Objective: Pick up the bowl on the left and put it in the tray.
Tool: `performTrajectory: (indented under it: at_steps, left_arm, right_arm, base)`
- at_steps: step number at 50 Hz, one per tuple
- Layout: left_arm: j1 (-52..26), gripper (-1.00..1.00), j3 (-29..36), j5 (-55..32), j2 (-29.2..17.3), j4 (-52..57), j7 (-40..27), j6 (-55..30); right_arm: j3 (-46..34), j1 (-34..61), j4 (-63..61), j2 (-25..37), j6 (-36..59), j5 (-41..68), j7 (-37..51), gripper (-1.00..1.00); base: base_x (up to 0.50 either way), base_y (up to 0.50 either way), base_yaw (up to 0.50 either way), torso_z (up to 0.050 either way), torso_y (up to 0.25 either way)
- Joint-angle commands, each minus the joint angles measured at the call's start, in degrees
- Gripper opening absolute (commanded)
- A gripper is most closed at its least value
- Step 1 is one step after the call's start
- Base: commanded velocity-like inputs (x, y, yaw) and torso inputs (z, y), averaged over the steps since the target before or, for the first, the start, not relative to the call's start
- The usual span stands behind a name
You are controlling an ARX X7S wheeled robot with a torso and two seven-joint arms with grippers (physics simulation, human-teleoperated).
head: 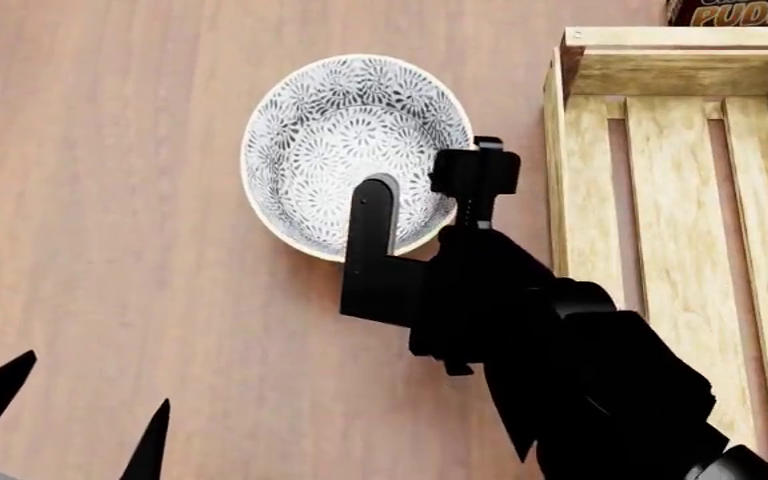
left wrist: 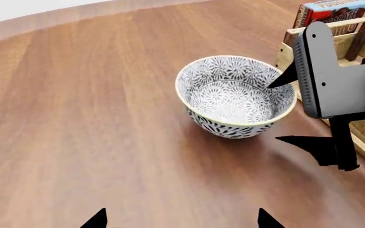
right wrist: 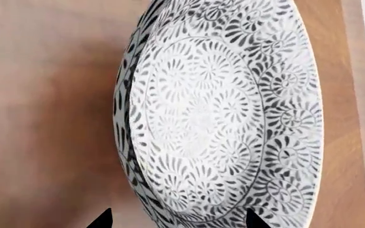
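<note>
Two arms show, but only one works: your left gripper [head: 71, 425] idles well left of the bowl [head: 344, 140], jaws parted on nothing. The bowl sits on the table [head: 104, 200], just left of the tray [head: 678, 230]. Your right gripper [left wrist: 300, 111] straddles the bowl's tray-side rim, jaws apart, gripping nothing. Next, I judge: close, lift, carry right.

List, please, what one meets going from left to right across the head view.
Left tool tips at the lower edge → bare table → patterned bowl → right tool at the bowl's near right rim → wooden tray. The box shows only at the top edge, behind the tray.
</note>
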Motion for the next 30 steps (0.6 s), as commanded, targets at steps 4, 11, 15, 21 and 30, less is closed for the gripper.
performTrajectory:
  at_steps: [4, 11, 15, 21, 30]
  left_arm:
    - [-0.38, 1.00, -0.98, 0.10, 1.12, -0.46, 1.60, 0.16]
    - [-0.28, 1.00, -0.82, 0.08, 1.01, -0.40, 1.47, 0.29]
    - [-0.31, 1.00, -0.48, 0.25, 1.00, -0.47, 1.39, 0.44]
    - [-0.25, 1.00, -0.29, 0.21, 0.92, -0.29, 1.27, 0.44]
    - [-0.12, 1.00, -0.44, -0.16, 0.71, 0.33, 1.00, 0.20]
  right_arm:
    - [2.10, -0.71, 5.39, -3.21, -3.34, -1.33, 1.86, -1.00]
    - [2.72, -0.88, 2.99, -2.29, -1.84, -0.76, 1.59, -1.00]
    - [2.74, -0.97, 1.72, -1.65, -1.21, -0.72, 1.33, -1.00]
    - [2.77, -0.69, -2.84, 0.14, 1.55, -1.10, 0.78, -1.00]
    - [4.91, 2.11, -17.96, 5.56, 10.05, -0.67, -1.95, -1.00]
  base:
    - [0.00, 0.00, 0.00, 0.000, 0.000]
    - [0.00, 0.00, 0.00, 0.000, 0.000]
    - [0.00, 0.00, 0.00, 0.000, 0.000]
    - [0.00, 0.00, 0.00, 0.000, 0.000]
    - [0.00, 0.00, 0.00, 0.000, 0.000]
